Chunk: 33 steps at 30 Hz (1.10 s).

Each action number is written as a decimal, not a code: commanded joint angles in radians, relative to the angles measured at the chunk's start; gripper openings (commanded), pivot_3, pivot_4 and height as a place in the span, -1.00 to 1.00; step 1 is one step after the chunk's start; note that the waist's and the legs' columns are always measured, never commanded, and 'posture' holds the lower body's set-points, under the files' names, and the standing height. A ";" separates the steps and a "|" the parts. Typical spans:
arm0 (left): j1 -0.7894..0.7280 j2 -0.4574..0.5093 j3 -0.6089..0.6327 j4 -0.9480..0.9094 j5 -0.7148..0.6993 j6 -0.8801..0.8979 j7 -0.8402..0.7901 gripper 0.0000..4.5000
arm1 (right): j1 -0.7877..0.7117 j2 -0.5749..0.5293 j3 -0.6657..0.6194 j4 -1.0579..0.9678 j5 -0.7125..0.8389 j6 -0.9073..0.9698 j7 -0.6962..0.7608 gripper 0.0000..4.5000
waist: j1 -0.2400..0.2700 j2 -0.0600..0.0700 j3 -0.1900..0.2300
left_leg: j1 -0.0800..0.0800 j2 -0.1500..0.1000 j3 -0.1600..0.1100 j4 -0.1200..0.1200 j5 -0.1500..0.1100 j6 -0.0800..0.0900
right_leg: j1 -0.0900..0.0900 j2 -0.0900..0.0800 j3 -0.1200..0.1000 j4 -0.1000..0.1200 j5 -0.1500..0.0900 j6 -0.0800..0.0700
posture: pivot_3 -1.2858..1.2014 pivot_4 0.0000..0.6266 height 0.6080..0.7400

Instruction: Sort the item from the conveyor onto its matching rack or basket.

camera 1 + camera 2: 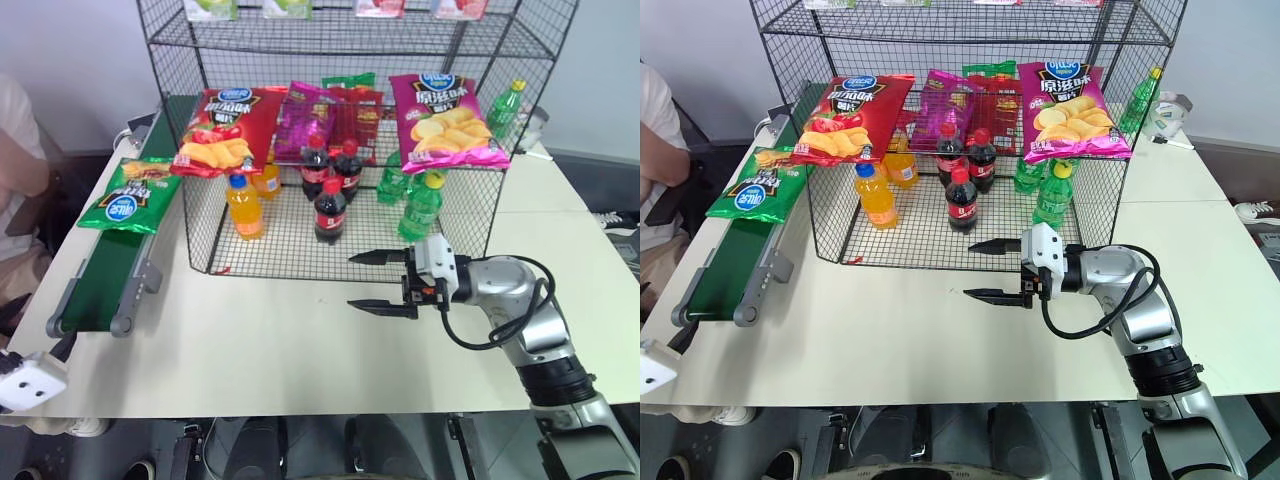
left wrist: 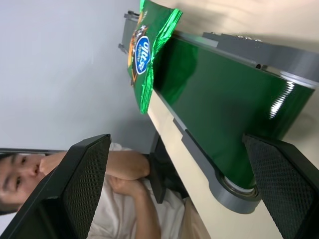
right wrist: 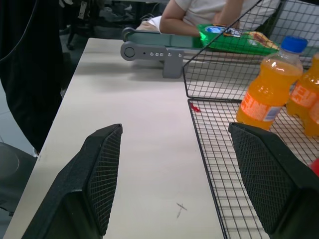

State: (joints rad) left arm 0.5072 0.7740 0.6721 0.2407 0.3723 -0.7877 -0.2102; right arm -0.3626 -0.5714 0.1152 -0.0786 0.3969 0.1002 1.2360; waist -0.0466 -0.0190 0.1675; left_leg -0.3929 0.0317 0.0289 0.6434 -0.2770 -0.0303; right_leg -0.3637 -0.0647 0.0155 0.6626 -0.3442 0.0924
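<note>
Crisp bag on conveyor

Glossy crisp bag, wire-mesh rack

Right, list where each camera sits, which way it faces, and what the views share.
Head stereo pair: looks forward and down at the table, the rack, the conveyor; shows the open right gripper.
Left wrist: looks along the open left gripper at the conveyor and the green crisp bag; a seated person beyond.
Right wrist: looks across the table past the orange bottle to the conveyor.
Shared: the green crisp bag on the conveyor.
</note>
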 commanded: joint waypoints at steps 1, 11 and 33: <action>0.018 0.018 0.000 0.003 -0.003 -0.006 0.028 1.00 | -0.013 0.003 -0.002 -0.034 0.015 -0.008 0.007 0.58 | 0.000 0.000 0.000 | 0.000 0.000 0.000 0.000 0.000 0.000 | 0.000 0.000 0.000 0.000 0.000 0.000 | 0.03 -0.52 0.98; 0.042 0.050 0.018 0.007 -0.001 -0.008 0.073 1.00 | -0.012 0.008 0.001 -0.024 0.008 -0.017 0.011 0.58 | 0.001 0.000 0.000 | 0.000 0.000 0.000 0.000 0.000 0.000 | 0.000 0.000 0.000 0.000 0.000 0.000 | 0.03 -0.52 0.98; -0.002 0.069 -0.066 0.042 -0.009 0.032 0.081 1.00 | -0.005 0.006 0.018 -0.040 0.002 -0.020 0.002 0.58 | 0.002 0.000 0.000 | 0.000 0.000 0.000 0.000 0.000 0.000 | 0.000 0.000 0.000 0.001 0.000 0.000 | 0.03 -0.52 0.98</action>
State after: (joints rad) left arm 0.5090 0.8247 0.6012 0.2927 0.3808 -0.7660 -0.1444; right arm -0.3612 -0.5625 0.1453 -0.0842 0.3956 0.0967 1.2414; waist -0.0447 -0.0193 0.1673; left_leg -0.3928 0.0316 0.0292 0.6438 -0.2770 -0.0302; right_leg -0.3638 -0.0647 0.0153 0.6637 -0.3440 0.0927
